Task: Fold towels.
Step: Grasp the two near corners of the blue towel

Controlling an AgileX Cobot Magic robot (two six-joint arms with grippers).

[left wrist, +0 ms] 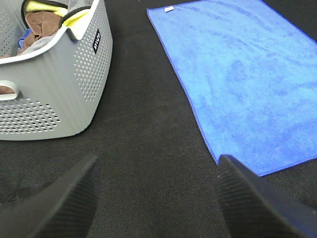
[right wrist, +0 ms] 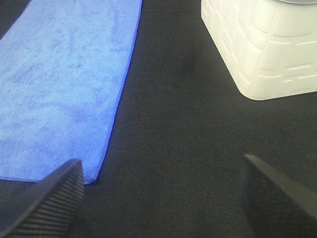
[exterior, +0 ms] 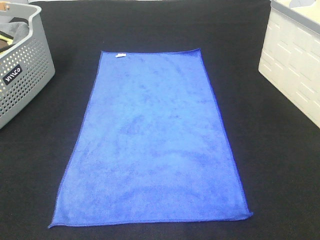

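Note:
A blue towel [exterior: 155,140] lies flat and unfolded on the black table, long side running away from me, with a small white tag [exterior: 120,55] at its far left corner. It also shows in the left wrist view [left wrist: 247,84] and in the right wrist view [right wrist: 59,89]. Neither gripper shows in the exterior high view. My left gripper [left wrist: 156,198] is open and empty above bare table, beside the towel's near left corner. My right gripper [right wrist: 158,198] is open and empty above bare table, beside the towel's near right corner.
A grey perforated basket [exterior: 22,75] holding other cloths stands at the back left; it also shows in the left wrist view [left wrist: 59,84]. A white bin [exterior: 295,60] stands at the right; it also shows in the right wrist view [right wrist: 262,44]. The black table [exterior: 270,165] surrounds the towel.

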